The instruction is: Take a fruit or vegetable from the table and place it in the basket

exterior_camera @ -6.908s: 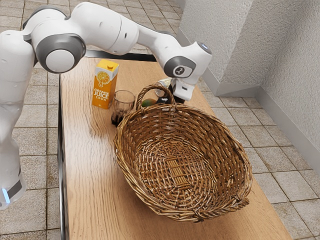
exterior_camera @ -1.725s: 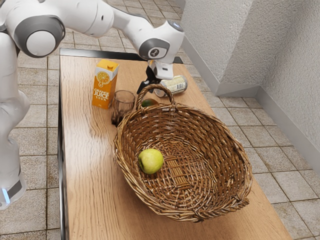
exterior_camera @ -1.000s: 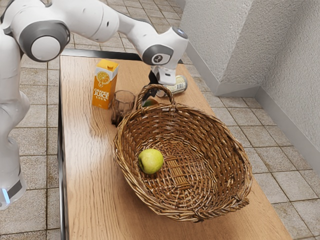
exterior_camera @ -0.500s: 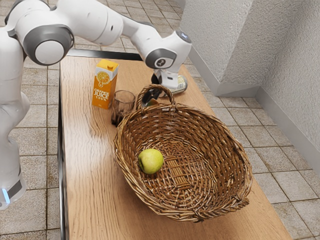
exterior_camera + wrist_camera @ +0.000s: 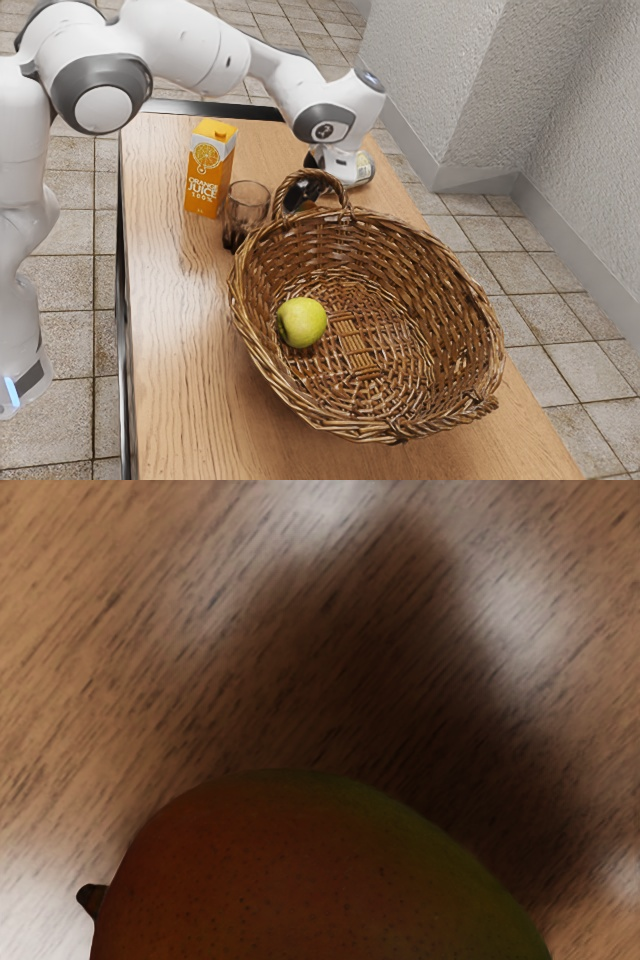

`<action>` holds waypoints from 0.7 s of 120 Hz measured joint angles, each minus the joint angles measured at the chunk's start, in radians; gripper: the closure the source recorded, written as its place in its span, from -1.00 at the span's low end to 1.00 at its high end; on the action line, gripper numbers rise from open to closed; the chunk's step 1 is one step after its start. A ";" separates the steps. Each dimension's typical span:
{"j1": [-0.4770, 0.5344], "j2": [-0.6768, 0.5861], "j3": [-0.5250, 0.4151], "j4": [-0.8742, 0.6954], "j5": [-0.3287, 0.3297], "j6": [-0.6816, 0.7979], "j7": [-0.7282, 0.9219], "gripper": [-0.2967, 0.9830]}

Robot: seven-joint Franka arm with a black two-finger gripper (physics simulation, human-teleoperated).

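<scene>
Tool [image 5: 302, 194] low behind handle [image 5: 342, 193] of basket [image 5: 440, 270], at mango [image 5: 310, 870]; cannot tell whether wide or narrow. Mango on tabletop [image 5: 180, 360], beyond basket's far side. Rounded skin could slip from off-centre grip; low lift could snag handle. Sideways drift could tip glass [image 5: 246, 212], left, or roll can [image 5: 367, 168], right. Apple [image 5: 302, 323] inside basket. Open room: exterior view's left, near carton [image 5: 209, 178]; tabletop edge close beyond can.
</scene>
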 joint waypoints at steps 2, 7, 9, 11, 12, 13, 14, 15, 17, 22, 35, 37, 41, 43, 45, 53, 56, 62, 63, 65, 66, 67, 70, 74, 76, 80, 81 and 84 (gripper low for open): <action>0.000 0.000 -0.001 0.000 0.000 0.000 0.000 -0.54; 0.001 0.000 -0.003 0.001 0.000 0.000 0.001 -0.54; 0.001 0.000 -0.003 0.001 0.000 0.000 0.001 -0.54; 0.002 0.000 -0.004 0.001 0.000 0.000 0.001 -0.54; 0.002 0.000 -0.004 0.001 0.000 0.000 0.001 -0.54; 0.002 0.000 -0.004 0.001 0.000 0.000 0.001 -0.54; 0.002 0.000 -0.004 0.001 0.000 0.000 0.002 -0.54; 0.002 0.000 -0.004 0.001 0.000 0.000 0.002 -0.54; 0.002 0.001 -0.004 0.001 0.000 0.000 0.002 -0.54; 0.004 0.001 -0.004 0.001 -0.001 0.000 0.002 -0.54; 0.004 0.009 -0.005 0.001 -0.004 0.000 0.003 -0.54; 0.004 0.009 -0.005 0.001 -0.004 0.000 0.003 -0.54; 0.004 0.010 -0.005 0.001 -0.005 0.000 0.004 -0.54; 0.004 0.011 -0.005 0.001 -0.005 0.000 0.004 -0.54; 0.003 0.011 -0.005 0.001 -0.005 0.000 0.004 -0.54; 0.003 0.011 -0.005 0.001 -0.006 0.000 0.004 -0.54; 0.002 0.012 -0.005 0.001 -0.006 0.000 0.005 -0.54; 0.002 0.013 -0.005 0.001 -0.006 0.000 0.005 -0.54; 0.002 0.013 -0.005 0.001 -0.006 0.000 0.005 -0.54; 0.001 0.013 -0.005 0.001 -0.006 0.000 0.005 -0.54; 0.001 0.013 -0.005 0.001 -0.006 0.000 0.005 -0.54; 0.001 0.014 -0.005 0.001 -0.006 0.000 0.005 -0.54; 0.001 0.014 -0.005 0.001 -0.006 0.000 0.005 -0.54; 0.001 0.014 -0.005 0.000 -0.006 0.000 0.006 -0.54; 0.001 0.014 -0.005 0.000 -0.006 0.000 0.006 -0.54; 0.001 0.014 -0.005 0.000 -0.006 0.000 0.006 -0.54; 0.001 0.014 -0.005 0.000 -0.006 0.000 0.006 -0.54; 0.001 0.014 -0.005 0.000 -0.006 0.000 0.006 -0.54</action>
